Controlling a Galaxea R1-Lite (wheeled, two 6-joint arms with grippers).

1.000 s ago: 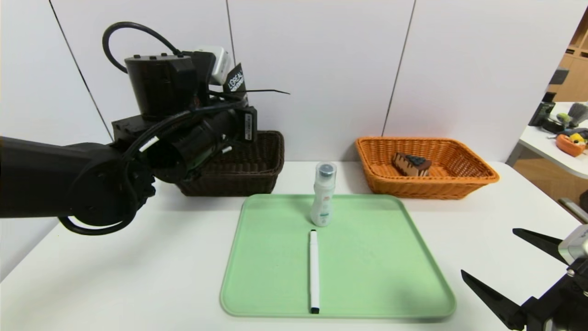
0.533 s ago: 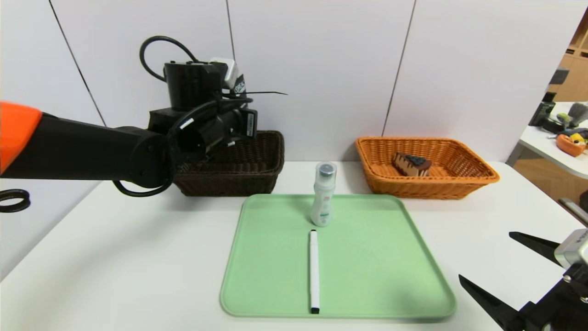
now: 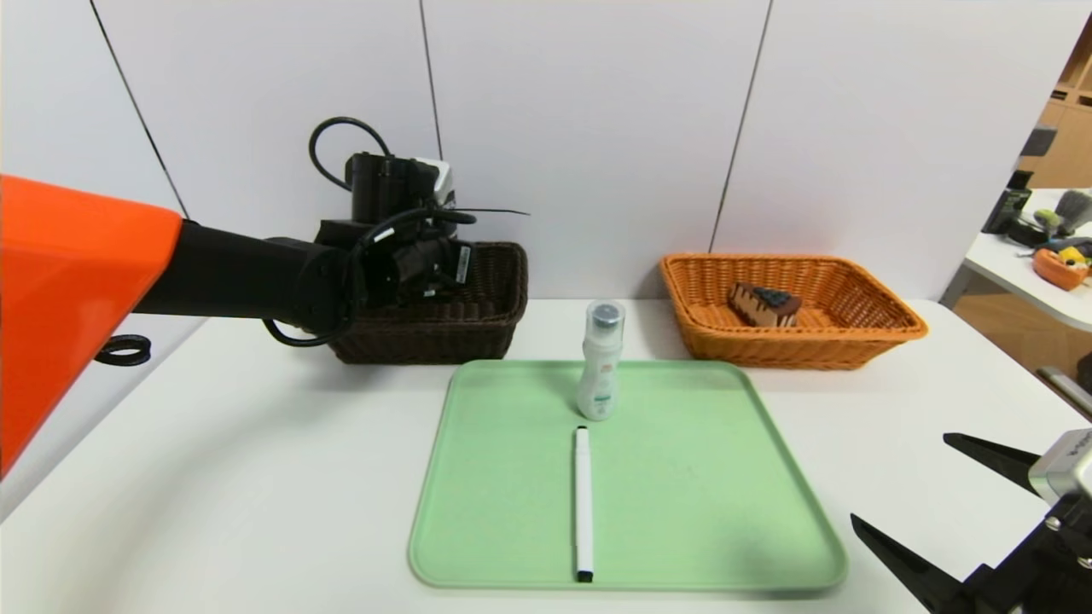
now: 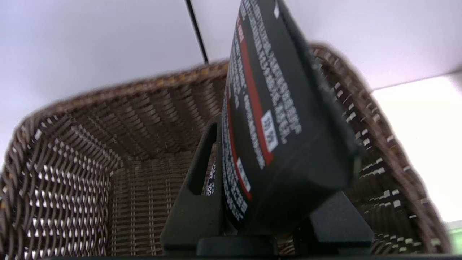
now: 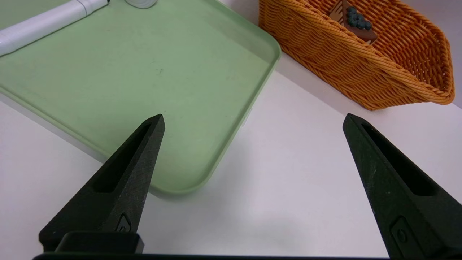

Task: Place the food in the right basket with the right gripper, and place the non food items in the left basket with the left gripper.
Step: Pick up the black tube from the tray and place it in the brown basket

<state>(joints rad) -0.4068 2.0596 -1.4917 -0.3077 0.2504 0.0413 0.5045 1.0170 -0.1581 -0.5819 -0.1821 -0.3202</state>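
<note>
The black tube (image 4: pixel 274 119), printed with white text and a red stripe, is pinched in the left gripper (image 4: pixel 260 202) above the dark basket (image 3: pixel 478 298). The right gripper (image 5: pixel 252 122) hangs spread wide beside the green tray (image 3: pixel 725 477).

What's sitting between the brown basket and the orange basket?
In the head view, the white bottle stands between the brown basket and the orange basket, at the green tray's far edge; otherwise only bare table.

Green tray (image 3: pixel 682 512), white bottle.
</note>
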